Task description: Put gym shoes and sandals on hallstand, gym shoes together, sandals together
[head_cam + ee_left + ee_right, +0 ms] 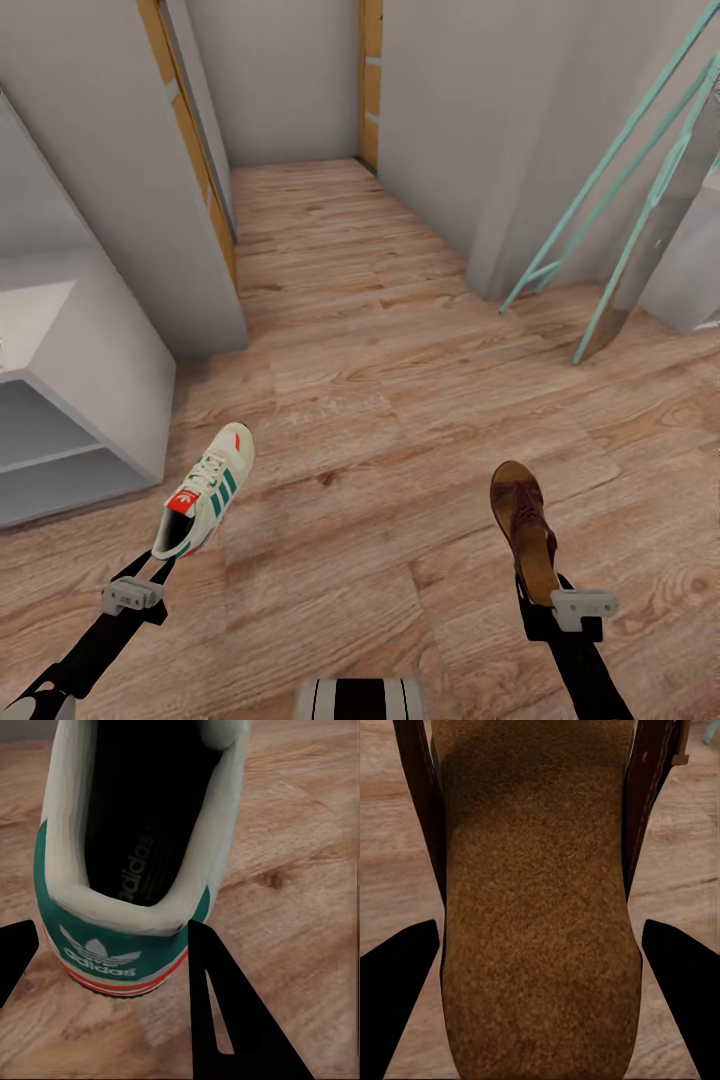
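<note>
One cream-white gym shoe [205, 490] with green stripes hangs over the corridor floor [380, 400], toe pointing away from me. My left gripper [163, 566] is shut on its heel. In the left wrist view the green heel patch of the gym shoe [112, 945] sits between the dark fingers [225, 1005]. One dark brown sandal [525, 530] is held the same way, with my right gripper [540, 592] shut on its heel end. The sandal's tan insole [540, 907] runs between the black fingers [682, 997]. The pale grey hallstand [60, 400] stands at the left edge, its end and open shelves showing.
A grey wall corner [190, 280] juts out just beyond the hallstand. A teal ladder-like frame [620, 200] leans at the right. The corridor narrows ahead between grey walls with wood-trimmed door frames [370, 80]. My base [360, 698] shows at the bottom edge.
</note>
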